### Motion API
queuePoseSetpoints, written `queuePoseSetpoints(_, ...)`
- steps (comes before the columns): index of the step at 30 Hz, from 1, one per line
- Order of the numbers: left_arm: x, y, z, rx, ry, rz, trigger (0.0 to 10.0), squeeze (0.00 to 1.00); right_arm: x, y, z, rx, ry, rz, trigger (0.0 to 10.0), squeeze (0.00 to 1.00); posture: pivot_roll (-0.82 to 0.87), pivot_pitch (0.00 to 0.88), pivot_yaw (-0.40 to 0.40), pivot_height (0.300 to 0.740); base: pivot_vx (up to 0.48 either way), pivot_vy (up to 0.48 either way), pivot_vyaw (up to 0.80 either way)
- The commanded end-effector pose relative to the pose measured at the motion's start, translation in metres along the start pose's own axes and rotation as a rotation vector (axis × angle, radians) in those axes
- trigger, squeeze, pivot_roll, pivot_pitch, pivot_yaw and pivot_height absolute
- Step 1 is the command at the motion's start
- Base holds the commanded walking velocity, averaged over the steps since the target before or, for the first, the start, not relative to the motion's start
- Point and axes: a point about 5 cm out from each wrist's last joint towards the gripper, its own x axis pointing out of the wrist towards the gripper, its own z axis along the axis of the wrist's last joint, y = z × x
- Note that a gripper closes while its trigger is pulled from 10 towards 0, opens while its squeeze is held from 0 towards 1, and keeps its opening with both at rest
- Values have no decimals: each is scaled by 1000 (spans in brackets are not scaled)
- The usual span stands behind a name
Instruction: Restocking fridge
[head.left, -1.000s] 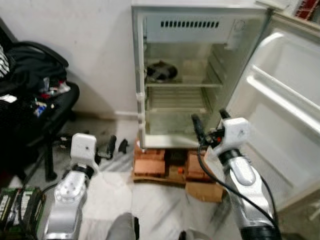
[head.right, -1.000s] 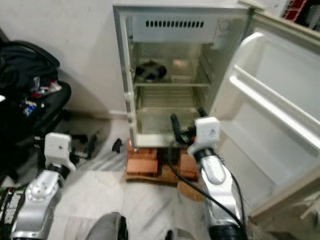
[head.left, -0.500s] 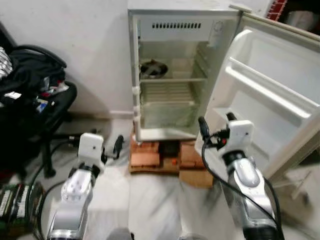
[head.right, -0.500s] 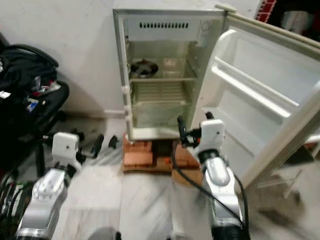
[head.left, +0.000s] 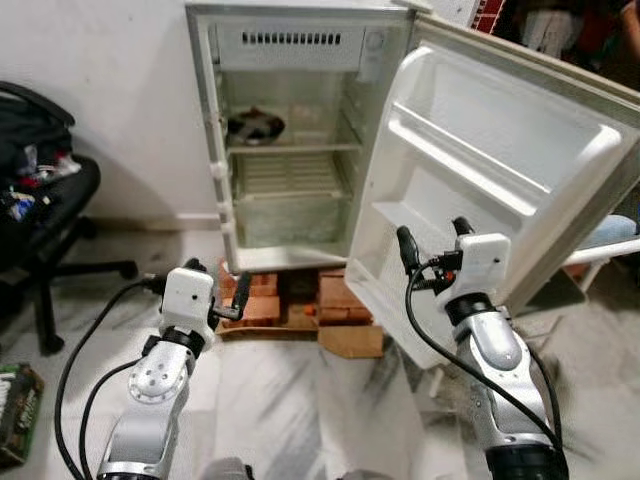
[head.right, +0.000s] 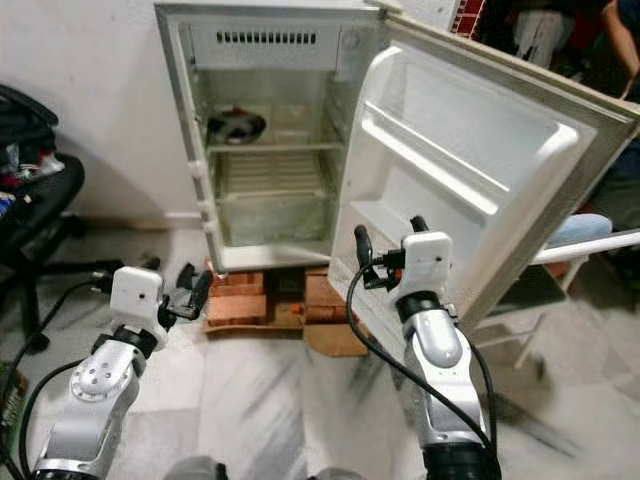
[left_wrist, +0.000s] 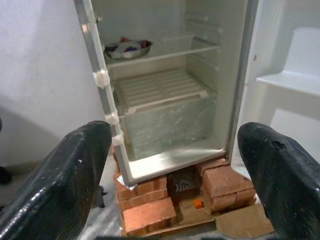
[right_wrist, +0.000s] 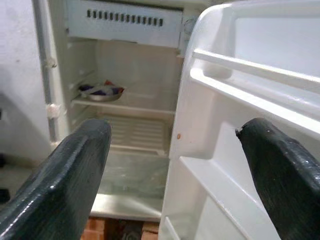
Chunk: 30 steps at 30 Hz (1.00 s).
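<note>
Fridge (head.left: 285, 150) stands ahead of both pincers, raised on bricks (head.left: 262, 305), probably to keep it off the floor. Door (head.left: 480, 170) swung wide, just beyond the right pincer (head.left: 432, 243), leaving shelves reachable. Right pincer released, empty. Left pincer (head.left: 215, 292) released, empty, low before the bricks. A metal bowl (left_wrist: 127, 48) sits on the upper shelf. No legible labels or brand marks.

Open fridge (right_wrist: 125, 115), metal bowl (right_wrist: 101, 92) on shelf, white door (right_wrist: 240, 130), spread hand fingers (right_wrist: 55, 185)
</note>
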Motion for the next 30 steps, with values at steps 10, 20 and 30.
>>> queuePoseSetpoints(10, -4, 2, -3, 21, 16, -3, 10000, 0, 1, 18, -1, 71, 22, 239, 10000, 0, 48, 15, -70, 740, 0, -480, 0)
queuePoseSetpoints(20, -7, 4, -5, 19, 28, 0, 10000, 0, -17, 23, -35, 66, 277, 469, 10000, 0, 55, 19, -74, 740, 0, -384, 0)
queuePoseSetpoints(30, -16, 15, -12, 0, 86, 86, 10000, 0, 18, -15, -23, -36, 209, 165, 10000, 0, 77, 42, -69, 740, 0, 0, 0)
